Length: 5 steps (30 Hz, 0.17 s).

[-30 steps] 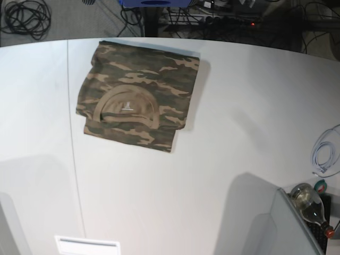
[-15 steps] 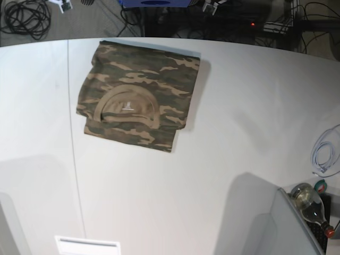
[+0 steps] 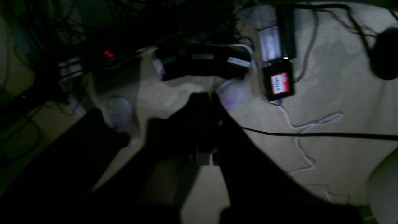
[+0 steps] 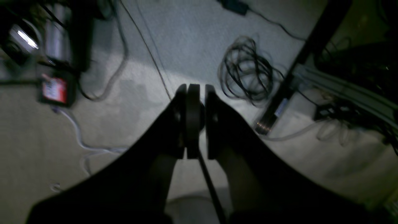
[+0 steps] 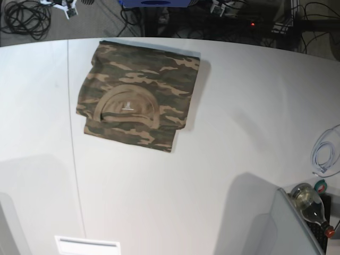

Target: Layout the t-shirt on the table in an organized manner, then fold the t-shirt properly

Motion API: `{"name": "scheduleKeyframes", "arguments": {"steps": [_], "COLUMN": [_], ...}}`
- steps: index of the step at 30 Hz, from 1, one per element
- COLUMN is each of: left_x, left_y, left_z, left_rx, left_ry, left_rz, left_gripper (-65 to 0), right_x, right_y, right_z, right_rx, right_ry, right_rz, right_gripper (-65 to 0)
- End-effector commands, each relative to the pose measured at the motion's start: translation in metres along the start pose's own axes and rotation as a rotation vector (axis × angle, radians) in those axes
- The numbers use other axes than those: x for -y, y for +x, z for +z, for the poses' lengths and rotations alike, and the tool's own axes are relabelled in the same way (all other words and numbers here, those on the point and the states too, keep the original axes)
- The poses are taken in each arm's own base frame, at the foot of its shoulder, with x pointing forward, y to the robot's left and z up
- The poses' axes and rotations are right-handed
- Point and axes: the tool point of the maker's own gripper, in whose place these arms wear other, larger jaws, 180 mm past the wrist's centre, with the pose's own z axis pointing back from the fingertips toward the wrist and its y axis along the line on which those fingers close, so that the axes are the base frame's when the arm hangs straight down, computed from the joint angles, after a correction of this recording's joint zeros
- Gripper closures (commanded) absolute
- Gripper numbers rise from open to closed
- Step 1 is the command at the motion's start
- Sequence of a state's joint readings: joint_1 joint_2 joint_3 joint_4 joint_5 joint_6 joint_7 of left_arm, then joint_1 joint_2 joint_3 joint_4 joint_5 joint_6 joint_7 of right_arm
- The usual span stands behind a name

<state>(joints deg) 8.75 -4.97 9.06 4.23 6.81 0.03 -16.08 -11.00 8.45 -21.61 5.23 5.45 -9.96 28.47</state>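
The t-shirt (image 5: 139,96) was seen folded on the table (image 5: 223,133); both grippers (image 3: 205,100) (image 4: 195,93) were closed, empty, beyond the table's far edge.

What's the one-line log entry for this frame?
t-shirt: folded, flat on table | left gripper: shut, over floor | right gripper: shut, over floor | contact: none

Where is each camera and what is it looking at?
Base: high above, looking down at the table and the folded t-shirt; only small bits of robot show at the top edge.
Left wrist: on the left arm, looking past its shut left gripper at the floor and cables.
Right wrist: on the right arm, looking past its shut right gripper at the floor and a cable coil.
Shared: that coil also shows in the base view.
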Motion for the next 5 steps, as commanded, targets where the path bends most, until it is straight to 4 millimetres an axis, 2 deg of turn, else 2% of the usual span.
{"name": "scheduleKeyframes", "arguments": {"steps": [1, 5], "left_x": [0.0, -0.001], "left_y": [-0.004, -0.003], "left_z": [0.001, 0.001], "left_rx": [-0.003, 0.003], "left_ry": [0.001, 0.003], "left_rz": [0.001, 0.001], "left_gripper": [0.0, 0.0], "right_x": [0.007, 0.007], "right_y": [-0.003, 0.016], "right_z": [0.001, -0.005], "right_rx": [0.002, 0.033], "right_ry": [-0.015, -0.017], "right_rz": [0.007, 0.0], "right_gripper": [-3.6, -3.6]}}
